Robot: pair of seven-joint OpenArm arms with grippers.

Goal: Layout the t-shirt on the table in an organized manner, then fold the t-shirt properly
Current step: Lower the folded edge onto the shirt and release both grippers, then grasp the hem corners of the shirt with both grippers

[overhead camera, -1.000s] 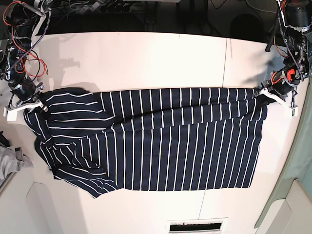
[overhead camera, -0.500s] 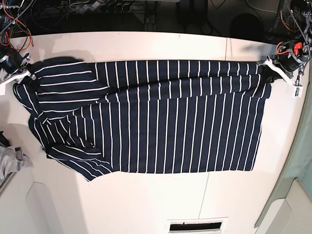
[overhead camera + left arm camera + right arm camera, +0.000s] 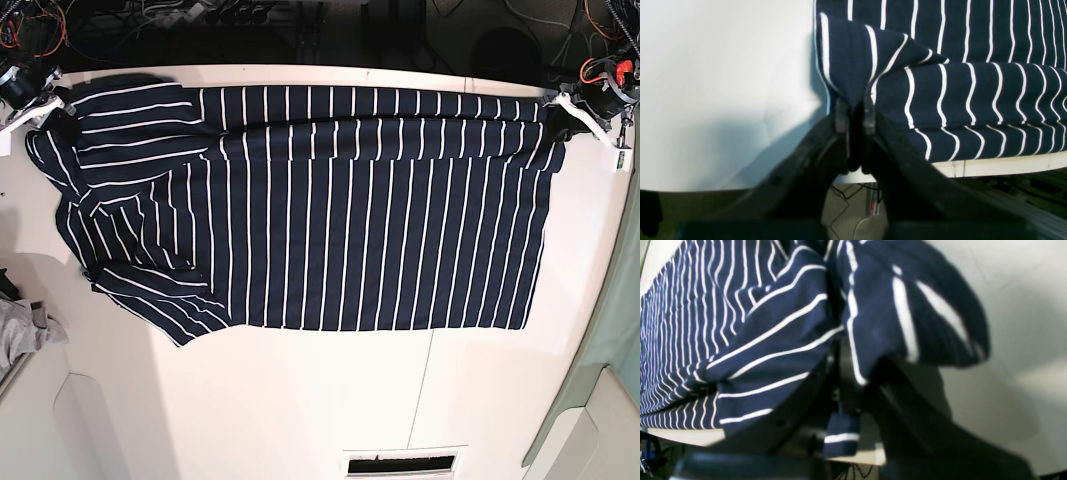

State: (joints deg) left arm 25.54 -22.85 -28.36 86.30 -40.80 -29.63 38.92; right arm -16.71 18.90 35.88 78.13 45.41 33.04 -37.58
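Observation:
The navy white-striped t-shirt (image 3: pixel 330 210) lies spread across the far half of the white table (image 3: pixel 320 400), its top edge along the table's back edge. My left gripper (image 3: pixel 560 112), at the base view's far right, is shut on the shirt's corner; the left wrist view shows the fingers (image 3: pixel 841 113) pinching a fold of the shirt (image 3: pixel 973 93). My right gripper (image 3: pixel 55 108), at the far left, is shut on the opposite corner. In the right wrist view bunched striped fabric (image 3: pixel 780 326) drapes over that gripper (image 3: pixel 843 393). A sleeve (image 3: pixel 160 300) lies creased at the front left.
A small grey cloth (image 3: pixel 25 330) lies at the table's left edge. A thin dark seam (image 3: pixel 420 400) crosses the table. Cables and dark gear sit beyond the back edge (image 3: pixel 250 20). A vent slot (image 3: pixel 405 462) is at the front edge.
Both grippers have pulled the shirt's held edge away from the camera, toward the table's back edge. The shirt is stretched flatter and lies farther back.

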